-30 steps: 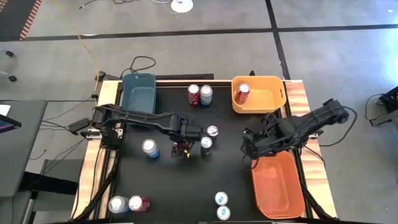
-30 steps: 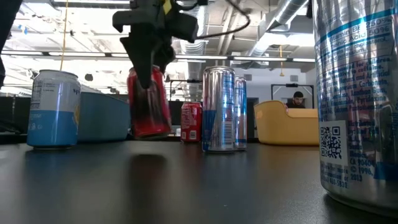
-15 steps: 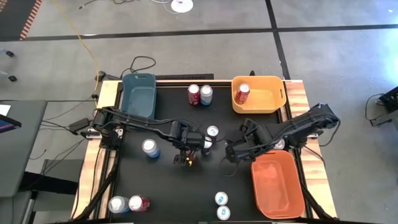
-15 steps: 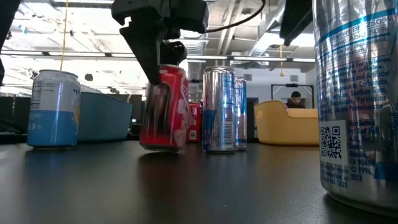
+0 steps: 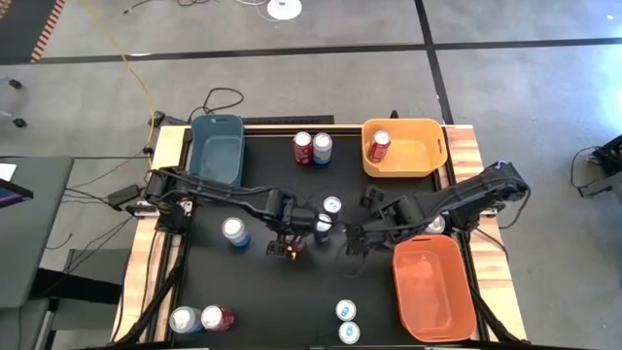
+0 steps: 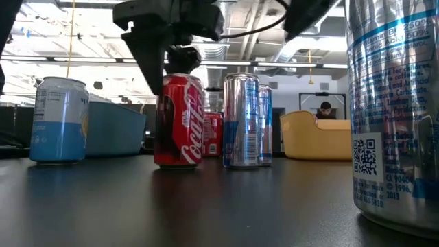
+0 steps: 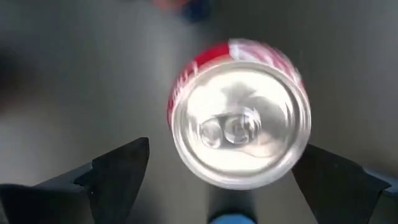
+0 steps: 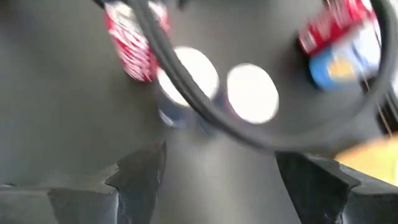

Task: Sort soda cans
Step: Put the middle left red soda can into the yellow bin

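The left gripper hangs directly over an upright red aluminium soda can standing mid-surface, jaws spread wide, clear of it. The right gripper, just beside two silver-blue cans, holds its jaws apart, empty.

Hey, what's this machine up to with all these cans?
It is sorting soda cans by colour. The left claw is open just above a red can standing upright mid-table, its fingers clear of the can's sides. The right claw, also open, reaches toward two silver cans nearby. One red can already lies in the yellow bin; the orange bin and blue bin look empty. Other cans wait around the table.
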